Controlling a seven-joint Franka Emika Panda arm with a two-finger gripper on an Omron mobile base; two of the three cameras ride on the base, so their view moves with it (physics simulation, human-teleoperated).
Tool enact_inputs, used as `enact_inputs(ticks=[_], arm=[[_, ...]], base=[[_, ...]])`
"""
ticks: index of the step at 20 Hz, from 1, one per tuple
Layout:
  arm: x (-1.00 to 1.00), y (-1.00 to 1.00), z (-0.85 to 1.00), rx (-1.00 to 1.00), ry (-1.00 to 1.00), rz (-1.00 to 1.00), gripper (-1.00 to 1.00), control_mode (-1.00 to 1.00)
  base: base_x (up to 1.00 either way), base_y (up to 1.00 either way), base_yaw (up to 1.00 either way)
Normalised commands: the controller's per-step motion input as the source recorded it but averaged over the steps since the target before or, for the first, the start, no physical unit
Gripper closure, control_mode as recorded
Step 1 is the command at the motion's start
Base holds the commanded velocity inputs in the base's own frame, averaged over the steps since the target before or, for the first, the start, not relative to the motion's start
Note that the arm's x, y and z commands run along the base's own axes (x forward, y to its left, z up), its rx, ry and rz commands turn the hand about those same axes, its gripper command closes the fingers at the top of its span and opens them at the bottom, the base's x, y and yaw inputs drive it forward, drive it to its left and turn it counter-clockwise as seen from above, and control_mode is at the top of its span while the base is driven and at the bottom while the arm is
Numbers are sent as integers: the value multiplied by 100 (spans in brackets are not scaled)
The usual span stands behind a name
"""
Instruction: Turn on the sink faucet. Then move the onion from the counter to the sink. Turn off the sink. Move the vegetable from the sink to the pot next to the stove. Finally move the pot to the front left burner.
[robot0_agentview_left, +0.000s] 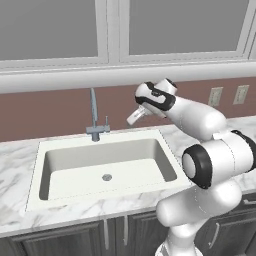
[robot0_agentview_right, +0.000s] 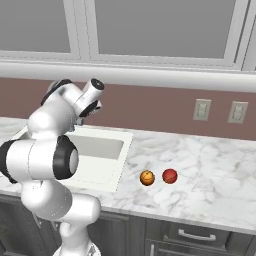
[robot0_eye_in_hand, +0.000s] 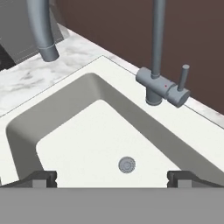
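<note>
The sink faucet (robot0_agentview_left: 93, 114) stands behind the cream sink (robot0_agentview_left: 35, 200), and no water shows at its spout. In the hand view its base (robot0_eye_in_hand: 154, 85) and side lever (robot0_eye_in_hand: 184, 77) are at upper right, the spout end (robot0_eye_in_hand: 46, 43) at upper left and the drain (robot0_eye_in_hand: 127, 165) below. My gripper (robot0_agentview_left: 134, 118) hangs above the sink's back right corner, right of the faucet. It is open (robot0_eye_in_hand: 112, 178), with nothing between its wide-apart tips. The red onion (robot0_agentview_right: 170, 176) rests on the marble counter (robot0_agentview_right: 210, 160), right of the sink. The pot and the stove are out of view.
An orange ball with dark stripes (robot0_agentview_right: 147, 177) lies just left of the onion. Two wall outlets (robot0_agentview_right: 202, 109) sit on the brown backsplash. Windows run above, and dark cabinet drawers (robot0_agentview_right: 195, 235) below the counter's front edge.
</note>
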Motion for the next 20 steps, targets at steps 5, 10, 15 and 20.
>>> enact_inputs(ticks=[5, 10, 15, 20], arm=[[0, 18, -1, 0, -7, 10, -100, -100], [2, 18, -8, 0, -12, 11, -100, -100], [8, 2, -20, 0, -14, 11, -100, -100], [8, -1, -24, 4, -11, 11, -100, -100]], base=[[0, 0, 0], [0, 0, 0], [0, 0, 0], [0, 0, 0]])
